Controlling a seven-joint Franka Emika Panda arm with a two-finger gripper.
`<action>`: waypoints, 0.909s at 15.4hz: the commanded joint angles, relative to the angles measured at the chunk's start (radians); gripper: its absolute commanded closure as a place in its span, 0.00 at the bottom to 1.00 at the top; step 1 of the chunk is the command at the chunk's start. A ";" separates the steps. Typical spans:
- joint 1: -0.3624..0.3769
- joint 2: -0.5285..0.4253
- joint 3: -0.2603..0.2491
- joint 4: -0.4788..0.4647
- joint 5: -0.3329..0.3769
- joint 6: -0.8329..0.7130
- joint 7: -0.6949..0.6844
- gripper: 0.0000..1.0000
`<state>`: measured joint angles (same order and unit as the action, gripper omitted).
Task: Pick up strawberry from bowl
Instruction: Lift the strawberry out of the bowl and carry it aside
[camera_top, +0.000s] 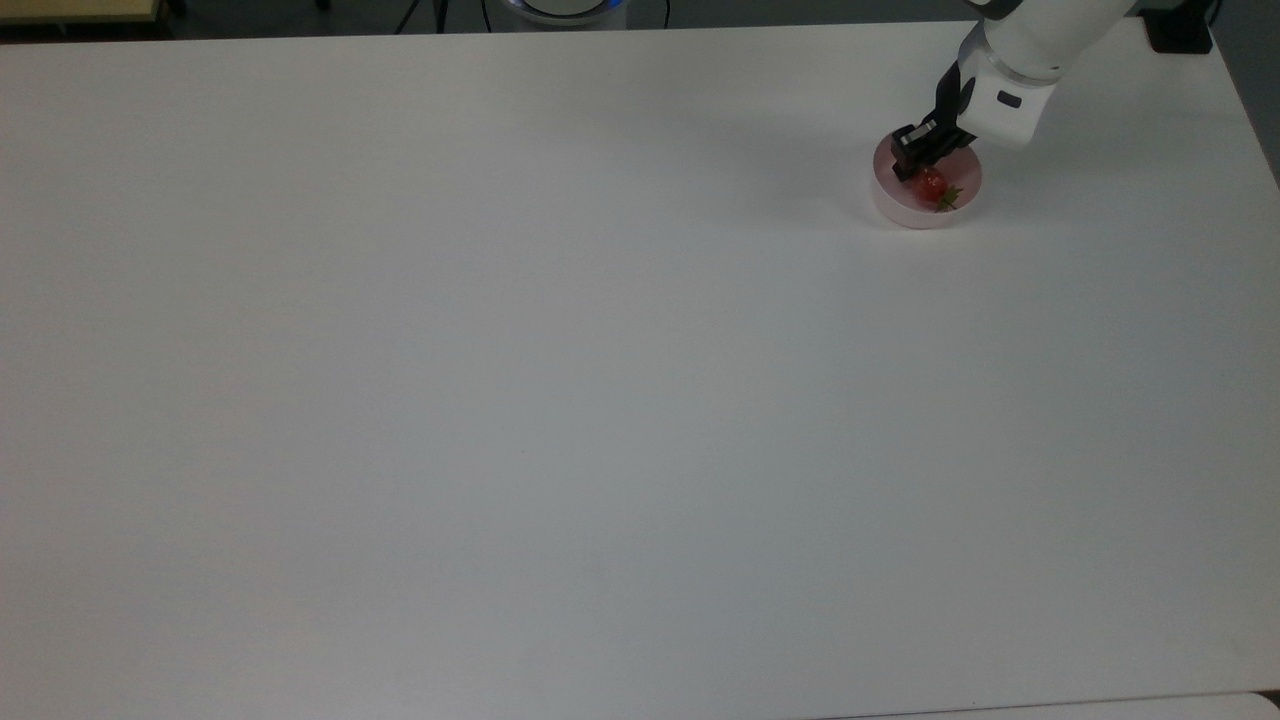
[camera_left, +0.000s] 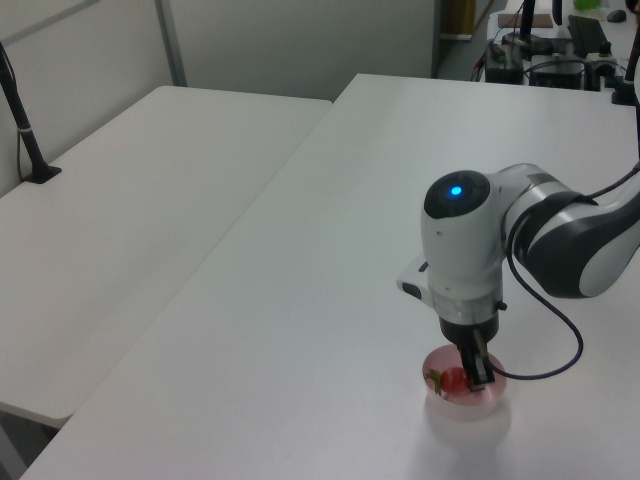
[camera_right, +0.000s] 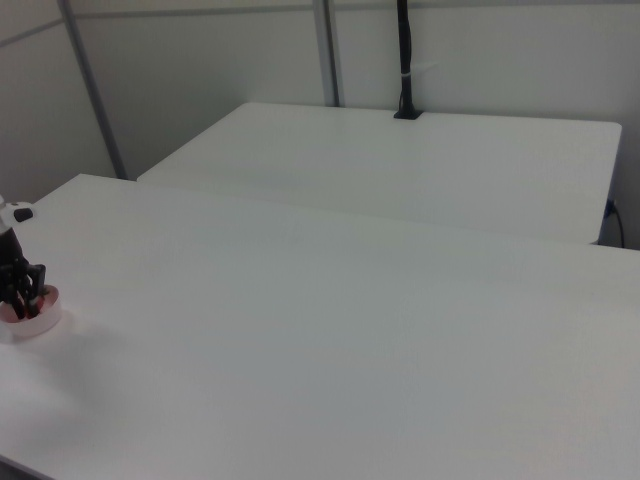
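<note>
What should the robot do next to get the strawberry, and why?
Probably lift straight up, slowly. The pincer is down inside the pink bowl, right against the strawberry, which lies in the bowl with its green cap sideways. Whether the grip is firm isn't clear, so a gentle rise would test it.

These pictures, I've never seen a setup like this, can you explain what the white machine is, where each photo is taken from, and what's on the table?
The white machine is a robot arm ending in a two-finger gripper. Three fixed cameras watch it: the top view looks down on the white table, while the left view and the right view look across it from opposite sides. On the table stands a small pale pink bowl, near the top view's upper right corner. Inside it lies a red toy strawberry with a green cap. The gripper reaches down into the bowl right at the strawberry, which still rests in the bowl. Whether the berry is pinched yet is too hard to tell.
</note>
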<state>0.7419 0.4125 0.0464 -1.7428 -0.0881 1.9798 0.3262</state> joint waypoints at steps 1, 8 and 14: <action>-0.012 -0.057 0.009 -0.011 -0.004 0.002 -0.010 0.81; -0.082 -0.161 -0.005 0.006 0.002 -0.126 -0.096 0.81; -0.205 -0.152 -0.098 -0.066 -0.009 -0.142 -0.301 0.81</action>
<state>0.5971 0.2643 -0.0344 -1.7432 -0.0881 1.8510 0.1325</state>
